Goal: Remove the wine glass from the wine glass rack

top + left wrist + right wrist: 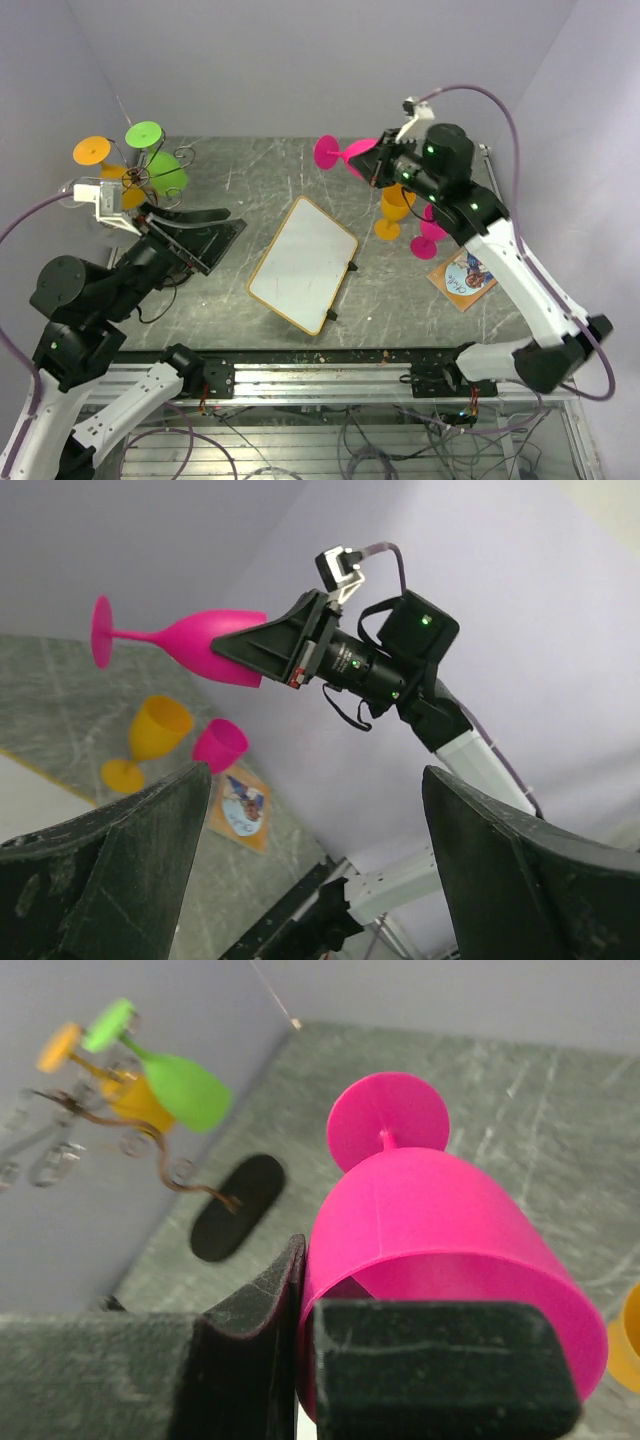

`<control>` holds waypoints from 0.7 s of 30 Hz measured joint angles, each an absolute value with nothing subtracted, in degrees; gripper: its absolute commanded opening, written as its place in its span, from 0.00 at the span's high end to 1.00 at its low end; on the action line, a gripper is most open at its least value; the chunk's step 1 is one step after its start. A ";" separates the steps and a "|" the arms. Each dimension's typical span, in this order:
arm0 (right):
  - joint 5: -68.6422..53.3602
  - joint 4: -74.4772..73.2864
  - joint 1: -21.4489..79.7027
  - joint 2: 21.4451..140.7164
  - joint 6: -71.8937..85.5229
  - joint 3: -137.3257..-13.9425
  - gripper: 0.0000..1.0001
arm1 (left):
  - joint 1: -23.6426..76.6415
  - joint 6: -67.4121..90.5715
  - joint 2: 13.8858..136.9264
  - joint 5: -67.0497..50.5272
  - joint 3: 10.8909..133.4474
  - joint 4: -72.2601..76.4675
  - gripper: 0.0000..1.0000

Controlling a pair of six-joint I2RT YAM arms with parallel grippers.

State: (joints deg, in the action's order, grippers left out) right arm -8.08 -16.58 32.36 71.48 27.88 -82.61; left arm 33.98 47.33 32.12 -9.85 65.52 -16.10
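Inspecting from the top view, the bench [250,185] is a grey-green, stone-patterned slab, heavily scratched and scuffed; pale lilac walls [300,60] close it in on the far, left and right sides; a metal rail [320,375] along the near edge carries both arm bases and loose cables.

The wine glass rack [137,178] stands at 10 o'clock, near the far-left corner; its black oval base [238,1207] rests flat on the bench; a green glass [165,170] and an orange glass [92,151] hang tilted among its scrolled wires.

The pink wine glass [350,156] is off the rack and well apart from it, at about 1 o'clock; it lies on its side in the air, clear of the bench, with its foot pointing toward 9 o'clock.

Right arm [500,250]: jaws closed on the pink wine glass, pinching the bowl wall at the rim.

Left arm [90,300]: jaws spread wide with nothing between them, near the rack at its 5 o'clock.

A white board [303,263] in a wooden frame lies askew at centre; at 3 o'clock a second orange glass [395,210] and a second pink glass [430,237] stand upright, just beside each other; a printed card [462,278] lies flat at 4 o'clock.
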 measured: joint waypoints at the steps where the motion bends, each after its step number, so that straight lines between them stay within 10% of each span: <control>1: -7.81 -19.42 32.36 74.08 26.41 -84.86 1.00 | 33.98 45.65 31.97 -8.08 67.72 -19.53 0.03; 21: 4.91 -49.69 32.36 109.38 12.67 -112.75 1.00 | 33.98 38.19 31.14 2.31 75.46 -38.54 0.04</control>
